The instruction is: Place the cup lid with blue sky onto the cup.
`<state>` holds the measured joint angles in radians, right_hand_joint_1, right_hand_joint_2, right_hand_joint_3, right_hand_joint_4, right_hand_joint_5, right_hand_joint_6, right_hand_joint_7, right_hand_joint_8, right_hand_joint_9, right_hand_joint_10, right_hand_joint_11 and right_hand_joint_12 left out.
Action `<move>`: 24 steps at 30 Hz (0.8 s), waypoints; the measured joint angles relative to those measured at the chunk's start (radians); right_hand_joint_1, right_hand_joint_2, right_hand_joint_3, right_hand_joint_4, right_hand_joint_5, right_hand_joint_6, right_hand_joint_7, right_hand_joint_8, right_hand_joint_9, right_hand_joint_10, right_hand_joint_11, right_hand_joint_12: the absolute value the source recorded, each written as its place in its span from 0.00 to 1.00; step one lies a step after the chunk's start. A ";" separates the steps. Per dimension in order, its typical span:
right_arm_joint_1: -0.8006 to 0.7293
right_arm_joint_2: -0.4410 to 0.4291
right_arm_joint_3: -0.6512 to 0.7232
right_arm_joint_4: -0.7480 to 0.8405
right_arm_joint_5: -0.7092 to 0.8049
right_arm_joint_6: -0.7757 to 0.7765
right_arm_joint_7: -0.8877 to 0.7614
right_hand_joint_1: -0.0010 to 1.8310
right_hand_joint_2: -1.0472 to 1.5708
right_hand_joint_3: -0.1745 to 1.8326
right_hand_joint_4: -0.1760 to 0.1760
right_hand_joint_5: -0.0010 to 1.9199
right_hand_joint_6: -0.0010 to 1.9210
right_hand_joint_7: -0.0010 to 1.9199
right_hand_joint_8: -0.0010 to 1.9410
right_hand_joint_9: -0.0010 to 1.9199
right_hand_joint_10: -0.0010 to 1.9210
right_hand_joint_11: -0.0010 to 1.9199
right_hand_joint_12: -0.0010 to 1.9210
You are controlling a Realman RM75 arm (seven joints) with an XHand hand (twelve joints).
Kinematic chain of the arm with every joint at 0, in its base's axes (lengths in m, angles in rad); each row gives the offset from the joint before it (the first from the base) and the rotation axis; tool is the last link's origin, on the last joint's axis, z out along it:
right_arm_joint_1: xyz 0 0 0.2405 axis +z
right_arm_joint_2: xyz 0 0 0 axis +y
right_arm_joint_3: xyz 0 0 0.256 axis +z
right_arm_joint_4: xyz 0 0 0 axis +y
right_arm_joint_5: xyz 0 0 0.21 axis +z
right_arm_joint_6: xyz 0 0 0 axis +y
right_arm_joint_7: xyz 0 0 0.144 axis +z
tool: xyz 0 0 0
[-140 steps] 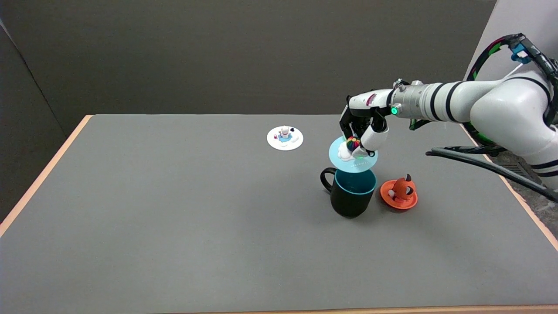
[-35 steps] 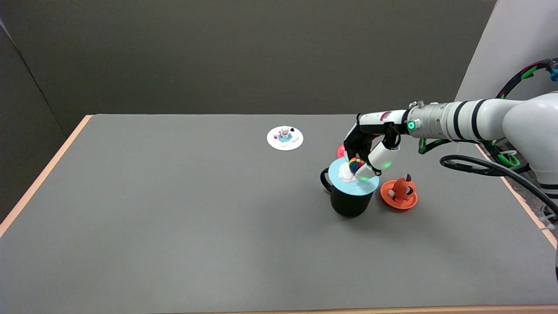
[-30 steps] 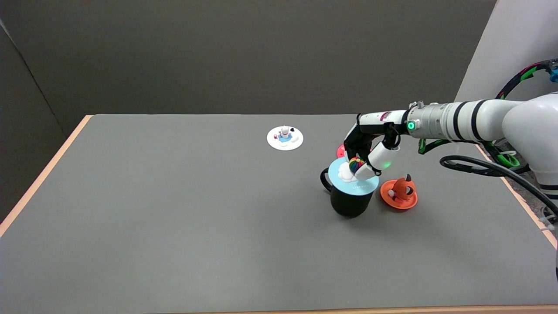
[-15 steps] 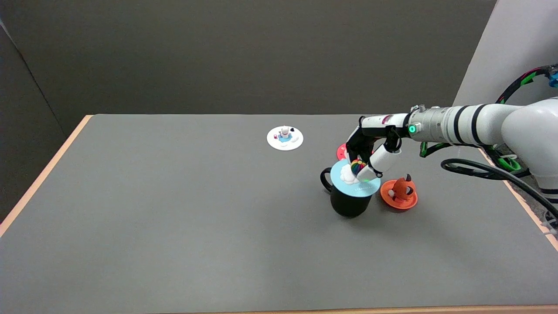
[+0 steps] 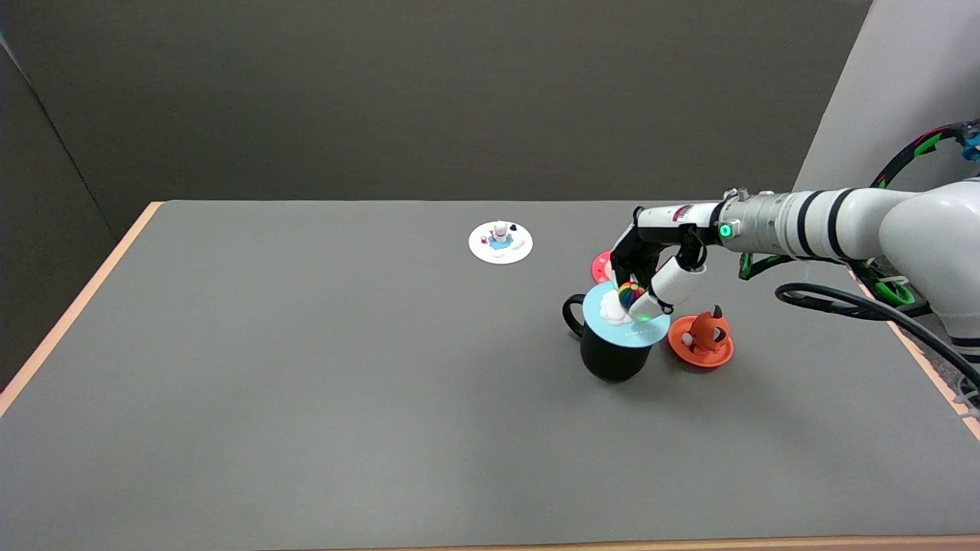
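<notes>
**Sky-blue lid sits on the black mug, fingers clamped on its knob**

The round light-blue cup lid (image 5: 628, 325), topped with a white cloud and a small rainbow-coloured balloon figure, lies flat across the mouth of the black ceramic mug (image 5: 610, 358). It covers the opening fully, and its rim overhangs the mug a little on the right side. The mug stands upright on the grey table (image 5: 306, 398), with its handle pointing to the picture's left.

The robot's right hand (image 5: 647, 272), black and white, reaches in from the right on a white arm (image 5: 811, 226) held roughly level above the table. Its fingers (image 5: 658, 295) point downward and close together on the balloon figure at the lid's middle, pinching it from the right and from behind. A green light glows at the tip of the white finger nearest the camera, and another at the wrist.

Just to the right of the mug rests an orange round lid (image 5: 700, 340) carrying an orange animal figure. It is near the mug, but I cannot tell whether they touch. Behind the hand, a red round lid (image 5: 602, 267) shows only in part. Well apart, toward the far side of the table, lies a white round lid (image 5: 501, 242) with small figures on top.
</notes>
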<state>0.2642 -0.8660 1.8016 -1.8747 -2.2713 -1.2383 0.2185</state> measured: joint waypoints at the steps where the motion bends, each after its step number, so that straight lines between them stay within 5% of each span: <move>1: -0.001 0.000 0.000 0.000 0.000 0.001 0.000 0.63 0.82 0.23 0.54 0.38 0.71 0.40 0.76 0.29 0.67 0.17 0.52; 24: -0.012 -0.002 0.002 0.001 -0.003 0.023 -0.011 0.61 0.84 0.22 0.58 0.37 0.74 0.34 0.81 0.26 0.68 0.17 0.52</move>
<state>0.2517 -0.8684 1.8041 -1.8734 -2.2746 -1.2155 0.2073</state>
